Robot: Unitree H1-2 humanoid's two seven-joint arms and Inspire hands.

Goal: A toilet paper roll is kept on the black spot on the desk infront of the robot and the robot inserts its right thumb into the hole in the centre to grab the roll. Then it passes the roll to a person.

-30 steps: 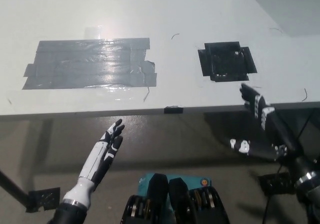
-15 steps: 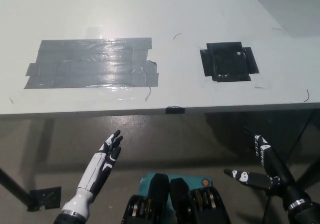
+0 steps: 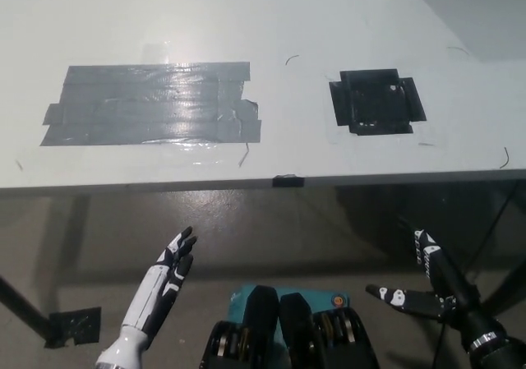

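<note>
Fingers spread on right hand [image 3: 427,283] below desk [image 3: 329,24].

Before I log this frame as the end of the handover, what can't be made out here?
- Toilet paper roll: none in head view; black spot is bare.
- Person: out of frame.
- Right hand: wrist cut by the bottom-right edge.
- Left hand: forearm cut by the bottom edge.
- Table: far side cropped.

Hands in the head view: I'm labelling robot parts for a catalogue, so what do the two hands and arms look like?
The left hand is white with black finger sections and dark joints, on a slim white forearm that ends in a silver ring. The right hand and arm are black, with small white patches on the fingers and thumb and a silver band at the wrist.
</note>
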